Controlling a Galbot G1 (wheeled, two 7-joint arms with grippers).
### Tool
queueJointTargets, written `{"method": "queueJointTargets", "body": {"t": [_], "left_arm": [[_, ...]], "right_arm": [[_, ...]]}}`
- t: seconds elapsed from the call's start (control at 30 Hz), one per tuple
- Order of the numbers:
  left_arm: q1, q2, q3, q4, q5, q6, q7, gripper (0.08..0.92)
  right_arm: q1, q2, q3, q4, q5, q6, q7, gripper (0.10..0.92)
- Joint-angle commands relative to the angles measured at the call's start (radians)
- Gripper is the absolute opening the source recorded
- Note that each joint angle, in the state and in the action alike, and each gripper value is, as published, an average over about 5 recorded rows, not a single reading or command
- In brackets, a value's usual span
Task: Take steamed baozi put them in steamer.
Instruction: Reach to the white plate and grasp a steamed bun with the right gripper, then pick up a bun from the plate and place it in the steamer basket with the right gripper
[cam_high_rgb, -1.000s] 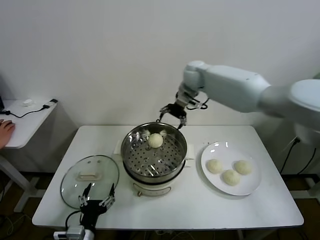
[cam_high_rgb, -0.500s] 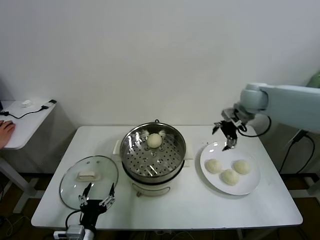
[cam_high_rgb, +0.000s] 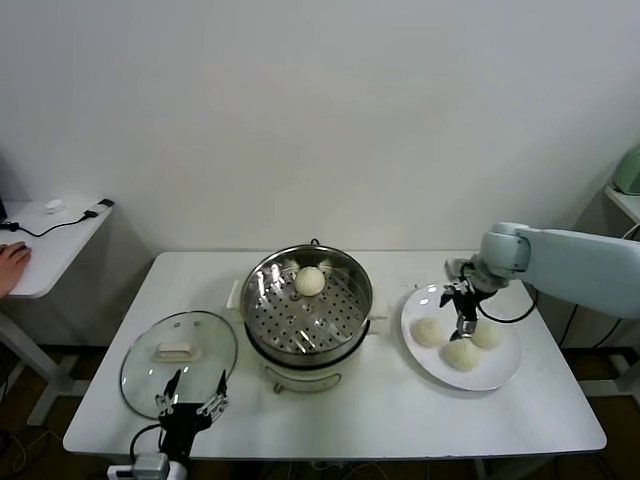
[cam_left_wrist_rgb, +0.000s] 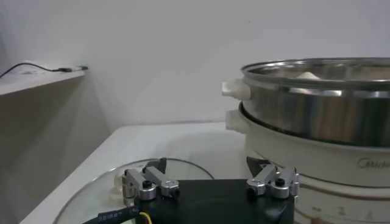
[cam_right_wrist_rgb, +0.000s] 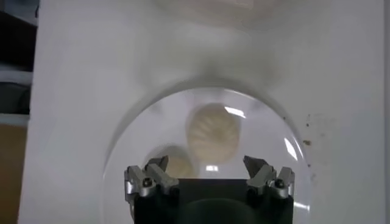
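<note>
- Steamer (cam_high_rgb: 308, 312): round steel pot on a cream-white base, standing at the middle of the bench (cam_high_rgb: 360, 415); its perforated tray holds one steamed baozi (cam_high_rgb: 309, 281), lying toward the far rim.
- White plate (cam_high_rgb: 497, 372): just to the right of the steamer; it carries three more buns, one nearest the steamer (cam_high_rgb: 427, 332), one at the front (cam_high_rgb: 461, 354) and one farther right (cam_high_rgb: 489, 335), the last partly covered by the arm.
- Right gripper (cam_high_rgb: 464, 322): hangs over the plate to the right of the steamer, pointing down, jaws spread wide and holding nothing; in the right wrist view one ribbed bun (cam_right_wrist_rgb: 212, 132) lies between its open fingers (cam_right_wrist_rgb: 148, 178) and a second is half hidden behind the gripper body.
- Glass lid (cam_high_rgb: 180, 358): lies flat to the left of the steamer, near the front edge of the bench.
- Left gripper (cam_high_rgb: 190, 401): parked low, left of the steamer by the lid's front rim, jaws open and empty.
- From the left wrist view the steamer's wall (cam_left_wrist_rgb: 317, 103) hides nearly all of its contents; only a pale sliver shows above the rim.
</note>
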Motion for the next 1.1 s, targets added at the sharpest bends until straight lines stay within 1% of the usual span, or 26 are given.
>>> {"method": "queueJointTargets", "body": {"t": [0.03, 0.33, 0.53, 0.63, 0.73, 0.83, 0.93, 1.1], "left_arm": [[0.000, 0.000, 0.000, 0.002, 0.000, -0.001, 0.000, 0.823], [0.007, 0.007, -0.006, 0.008, 0.000, -0.007, 0.000, 0.823], [0.006, 0.009, -0.008, 0.005, 0.000, -0.007, 0.000, 0.823], [0.008, 0.009, -0.008, -0.002, 0.000, -0.005, 0.001, 0.823], [0.011, 0.008, -0.007, -0.010, 0.001, -0.002, 0.001, 0.823], [0.014, 0.006, -0.006, -0.019, 0.001, 0.001, 0.002, 0.823], [0.016, 0.005, -0.004, -0.028, 0.002, 0.004, 0.002, 0.823], [0.019, 0.007, -0.001, -0.042, 0.004, 0.010, 0.004, 0.823]], "right_arm": [[-0.171, 0.100, 0.126, -0.170, -0.028, -0.033, 0.013, 0.823], [-0.202, 0.138, 0.146, -0.222, -0.039, -0.021, 0.018, 0.815], [-0.156, 0.120, 0.123, -0.178, -0.038, -0.021, -0.017, 0.729], [-0.098, 0.100, 0.093, -0.130, -0.029, -0.021, -0.037, 0.696], [-0.014, 0.078, 0.063, -0.081, -0.005, -0.020, -0.058, 0.682], [0.128, 0.066, -0.001, -0.030, 0.048, -0.013, -0.090, 0.679], [0.312, 0.073, -0.108, 0.033, 0.139, -0.008, -0.123, 0.679], [0.577, 0.142, -0.192, 0.145, 0.360, -0.028, -0.144, 0.679]]}}
